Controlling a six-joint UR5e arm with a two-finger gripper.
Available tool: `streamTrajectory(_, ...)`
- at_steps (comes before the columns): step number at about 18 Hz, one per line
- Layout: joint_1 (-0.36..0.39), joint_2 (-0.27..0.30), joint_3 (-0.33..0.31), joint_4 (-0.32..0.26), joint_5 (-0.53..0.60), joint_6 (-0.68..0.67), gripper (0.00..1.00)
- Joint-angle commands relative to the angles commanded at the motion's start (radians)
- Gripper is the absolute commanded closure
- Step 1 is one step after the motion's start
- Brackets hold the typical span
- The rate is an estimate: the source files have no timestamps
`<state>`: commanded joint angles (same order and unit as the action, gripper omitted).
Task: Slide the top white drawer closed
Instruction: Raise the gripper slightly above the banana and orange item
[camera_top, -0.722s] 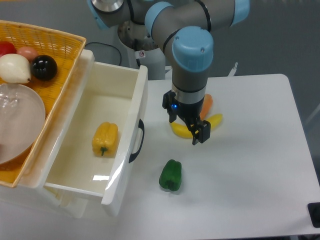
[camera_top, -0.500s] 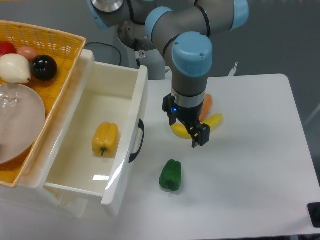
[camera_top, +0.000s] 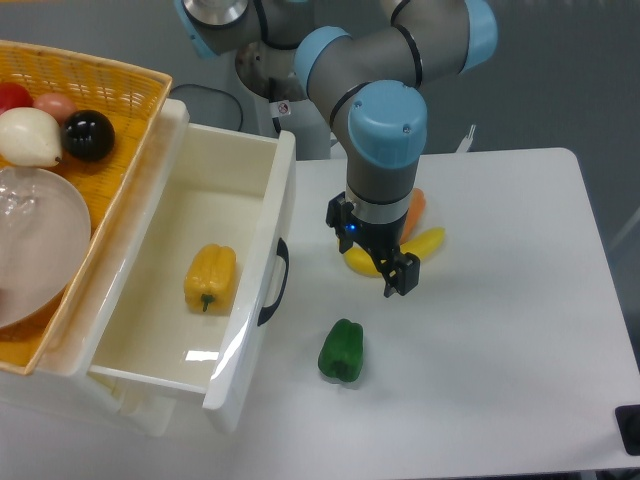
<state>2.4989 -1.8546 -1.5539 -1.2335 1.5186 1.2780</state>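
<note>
From my feed I see the top white drawer (camera_top: 200, 290) pulled well out of its cabinet at the left of the worktop (camera_top: 500, 330), its deep glossy box open to the camera and its front panel with the curved black handle (camera_top: 274, 282) facing the arm. A yellow bell pepper (camera_top: 210, 277) lies on the drawer's floor, roughly in the middle. My gripper (camera_top: 372, 262) hangs pointing down just to the right of the drawer front, apart from the handle and not touching the panel. I cannot tell whether the fingers are spread or closed from this angle; nothing appears to be held between them. Directly behind the gripper, partly hidden by it, sit a yellow vegetable (camera_top: 425, 243) and an orange one (camera_top: 412, 208), close together on the worktop. A green bell pepper (camera_top: 342, 350) rests on the worktop nearer the camera, below the gripper and a little right of the drawer front. On top of the cabinet at the far left stands a wicker basket (camera_top: 110, 90) holding a clear bowl (camera_top: 35, 240), a white onion-like thing (camera_top: 30, 136), a black ball (camera_top: 88, 134) and some reddish items at its edge.
</note>
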Motion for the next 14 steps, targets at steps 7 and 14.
streamTrajectory(7, -0.008, -0.029, 0.014, 0.089, 0.064, -0.101, 0.0)
streamTrajectory(14, -0.012, -0.06, 0.028, 0.092, 0.12, -0.365, 0.0)
